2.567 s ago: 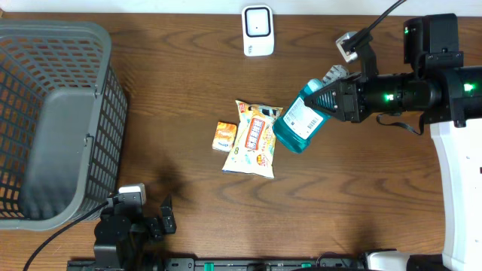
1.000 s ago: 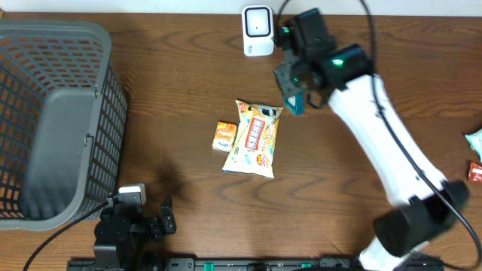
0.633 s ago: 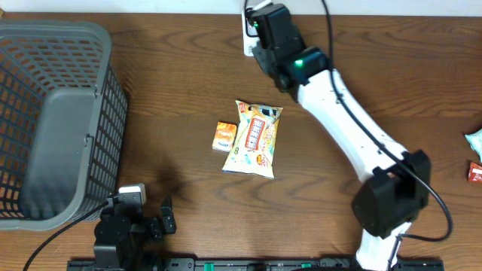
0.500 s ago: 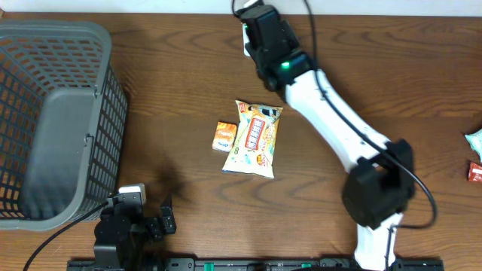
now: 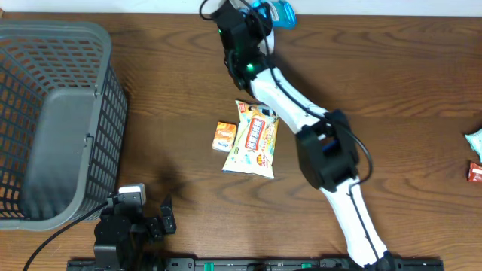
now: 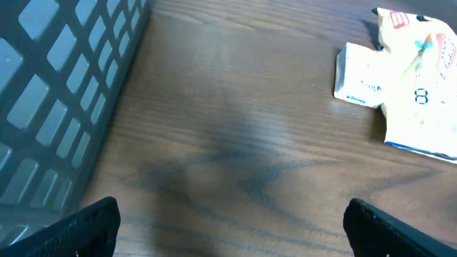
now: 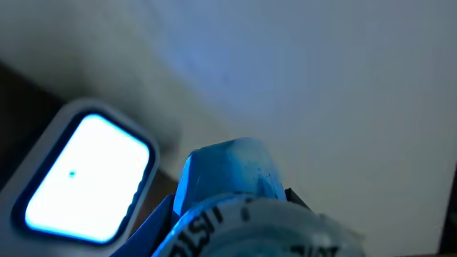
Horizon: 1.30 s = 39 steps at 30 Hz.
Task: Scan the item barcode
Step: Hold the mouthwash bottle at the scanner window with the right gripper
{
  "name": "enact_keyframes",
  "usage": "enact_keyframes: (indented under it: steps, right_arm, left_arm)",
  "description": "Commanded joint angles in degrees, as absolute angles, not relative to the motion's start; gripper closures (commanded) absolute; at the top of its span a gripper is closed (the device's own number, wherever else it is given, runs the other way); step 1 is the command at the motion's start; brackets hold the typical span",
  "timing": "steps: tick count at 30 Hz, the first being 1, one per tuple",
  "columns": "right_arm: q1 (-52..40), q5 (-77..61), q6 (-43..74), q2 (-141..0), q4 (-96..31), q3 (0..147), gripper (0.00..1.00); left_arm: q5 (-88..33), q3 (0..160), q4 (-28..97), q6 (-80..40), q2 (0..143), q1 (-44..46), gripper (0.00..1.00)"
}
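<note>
A blue mouthwash bottle (image 5: 276,10) is held at the table's far edge, with my right gripper (image 5: 256,16) shut on it. In the right wrist view the bottle (image 7: 232,182) fills the lower middle, and its white label with black print (image 7: 278,235) faces the camera. The scanner's lit white face (image 7: 80,178) glows just left of the bottle. From overhead the scanner is hidden under my right arm. No barcode can be made out. My left gripper (image 5: 151,223) rests at the front left, wide open, with bare wood between its fingertips (image 6: 89,227).
A grey mesh basket (image 5: 53,113) fills the left side. A snack bag (image 5: 254,139) and a small orange box (image 5: 224,136) lie mid-table, left of my outstretched right arm. At the right edge are a teal packet (image 5: 474,141) and a red item (image 5: 474,172).
My right arm has swung left and back with the bottle, from right of the scanner to over it at the far edge. The left arm has not moved.
</note>
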<state>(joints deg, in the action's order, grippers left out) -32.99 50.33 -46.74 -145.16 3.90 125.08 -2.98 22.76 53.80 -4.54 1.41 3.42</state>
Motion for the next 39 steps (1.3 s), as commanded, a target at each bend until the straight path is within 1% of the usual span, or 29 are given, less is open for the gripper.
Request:
enact_keyframes:
  steps: [1, 6, 10, 22, 24, 28, 30, 34, 36, 39]
  right_arm:
    - [-33.47, 52.75, -51.94, -148.62, 5.72, 132.99, 0.97]
    - [-33.47, 49.32, -55.61, -152.00, 10.72, 134.78, 0.98]
    - [-33.47, 48.10, -55.79, -152.97, 12.01, 134.78, 0.98]
    - [-34.33, 48.07, -55.42, -155.24, 12.64, 134.78, 0.98]
    - [-34.61, 48.31, -57.04, -155.28, 11.73, 134.78, 0.98]
    - [-34.87, 50.89, -57.43, -154.43, 11.64, 134.78, 0.98]
    - [-34.87, 52.82, -56.58, -153.10, 9.72, 134.78, 0.99]
    - [-34.04, 57.04, -51.09, -149.14, 4.36, 134.78, 0.99]
    - [-32.82, 57.63, -48.29, -146.30, -1.89, 134.78, 0.99]
    - [-30.09, 59.81, -40.32, -142.10, -13.63, 134.78, 0.99]
  left_arm:
    - [-2.50, 22.55, 53.98, -5.02, 1.34, 3.18, 0.00]
    - [-2.50, 22.55, 53.98, -5.04, 1.34, 3.18, 0.00]
    - [-2.50, 22.55, 53.95, -5.04, 1.34, 3.18, 0.00]
    - [-2.50, 22.55, 53.95, -5.02, 1.34, 3.18, 0.00]
    - [-2.50, 22.55, 53.95, -5.04, 1.34, 3.18, 0.00]
    - [-2.50, 22.55, 53.98, -5.02, 1.34, 3.18, 0.00]
    - [-2.50, 22.55, 53.98, -5.04, 1.34, 3.18, 0.00]
    - [-2.50, 22.55, 53.95, -5.02, 1.34, 3.18, 0.00]
    - [-2.50, 22.55, 53.95, -5.04, 1.34, 3.18, 0.00]
    - [-2.50, 22.55, 53.98, -5.04, 1.34, 3.18, 0.00]
